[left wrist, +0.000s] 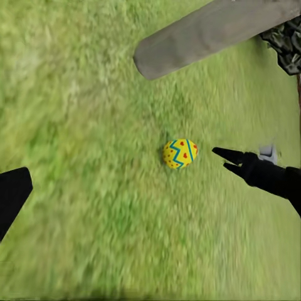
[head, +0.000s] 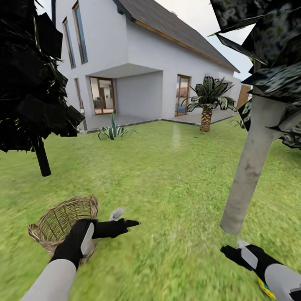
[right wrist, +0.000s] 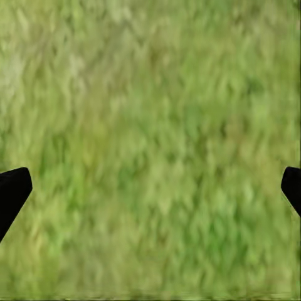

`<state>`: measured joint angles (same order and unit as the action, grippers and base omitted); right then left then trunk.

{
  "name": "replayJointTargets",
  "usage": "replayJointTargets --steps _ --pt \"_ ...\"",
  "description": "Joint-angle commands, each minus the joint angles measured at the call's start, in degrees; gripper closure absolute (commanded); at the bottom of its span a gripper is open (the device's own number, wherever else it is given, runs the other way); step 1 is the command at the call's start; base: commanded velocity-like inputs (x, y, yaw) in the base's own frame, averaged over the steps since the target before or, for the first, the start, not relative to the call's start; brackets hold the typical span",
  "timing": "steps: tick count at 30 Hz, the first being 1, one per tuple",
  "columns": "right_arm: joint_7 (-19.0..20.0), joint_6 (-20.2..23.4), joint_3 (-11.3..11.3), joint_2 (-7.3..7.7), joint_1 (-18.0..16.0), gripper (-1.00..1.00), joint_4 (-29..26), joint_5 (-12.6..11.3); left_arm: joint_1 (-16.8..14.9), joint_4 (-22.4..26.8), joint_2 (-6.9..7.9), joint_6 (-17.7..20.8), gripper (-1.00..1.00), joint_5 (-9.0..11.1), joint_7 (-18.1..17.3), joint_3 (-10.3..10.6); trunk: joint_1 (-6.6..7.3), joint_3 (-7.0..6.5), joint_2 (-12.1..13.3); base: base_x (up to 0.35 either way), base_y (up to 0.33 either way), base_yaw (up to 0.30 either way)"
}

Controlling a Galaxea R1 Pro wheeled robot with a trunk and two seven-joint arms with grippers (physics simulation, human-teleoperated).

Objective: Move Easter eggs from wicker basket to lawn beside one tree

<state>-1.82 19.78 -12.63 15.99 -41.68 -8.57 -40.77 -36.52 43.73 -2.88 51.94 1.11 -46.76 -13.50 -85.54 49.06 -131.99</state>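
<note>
Reaching out over the lawn (head: 167, 175), the left gripper (head: 125, 225) hovers just beside the wicker basket (head: 62, 228), which sits on the grass near the black-leaved tree (head: 37, 104); whether its jaws are apart I cannot tell. In the left wrist view one Easter egg (left wrist: 180, 153) lies on the grass near the foot of the pale grey tree (left wrist: 213, 34). The right gripper (head: 230, 252) hangs low near that trunk (head: 251, 163), its fingers (right wrist: 12, 194) spread wide apart over bare grass. A yellow-and-blue patch (head: 266, 288) peeks beneath the right forearm
</note>
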Motion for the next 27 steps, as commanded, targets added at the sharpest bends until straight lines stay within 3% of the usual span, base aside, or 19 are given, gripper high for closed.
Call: replayJointTargets --steps 1,4,8,11,14,17,27 --pt "-0.18 -0.43 -0.48 0.03 0.00 -1.00 1.11 -0.42 0.06 -0.15 0.72 0.34 -1.00 0.19 0.02 -0.31 0.24 -0.03 0.39 0.000 0.000 0.000" --pt "-0.15 -2.98 -0.52 0.01 0.04 -1.00 3.72 -0.43 0.35 -0.69 2.51 -0.05 -1.00 0.30 0.05 -0.49 0.90 -0.29 1.59 0.000 0.000 0.000" --pt "-0.20 -5.40 -0.54 -0.58 0.09 -1.00 5.86 -0.41 0.50 -0.87 3.20 0.08 -1.00 0.35 -0.24 -0.72 1.78 -0.63 3.19 0.000 0.000 0.002" --pt "-0.37 -7.47 -0.55 -2.19 0.38 -1.00 7.22 -0.32 0.51 -0.90 3.25 0.11 -1.00 0.45 -0.32 -0.62 2.44 -0.98 4.40 0.000 0.000 0.031" --pt "-0.48 -8.21 -0.55 -3.02 3.57 -1.00 7.43 -0.30 0.52 -0.92 3.12 0.11 -1.00 0.50 -0.34 -0.40 3.09 -1.46 5.60 0.000 0.000 0.010" --pt "-0.57 -8.62 -0.58 -3.34 6.64 -1.00 7.30 -0.22 0.50 -0.92 2.84 0.18 -1.00 0.42 -0.32 -0.32 3.75 -1.98 6.80 0.000 0.000 0.003" --pt "-0.60 -13.47 -0.90 -3.59 7.74 -1.00 7.33 -0.21 0.49 -0.84 2.87 0.34 -1.00 0.38 -0.52 -0.30 5.95 -3.77 10.81 0.000 0.000 0.000"
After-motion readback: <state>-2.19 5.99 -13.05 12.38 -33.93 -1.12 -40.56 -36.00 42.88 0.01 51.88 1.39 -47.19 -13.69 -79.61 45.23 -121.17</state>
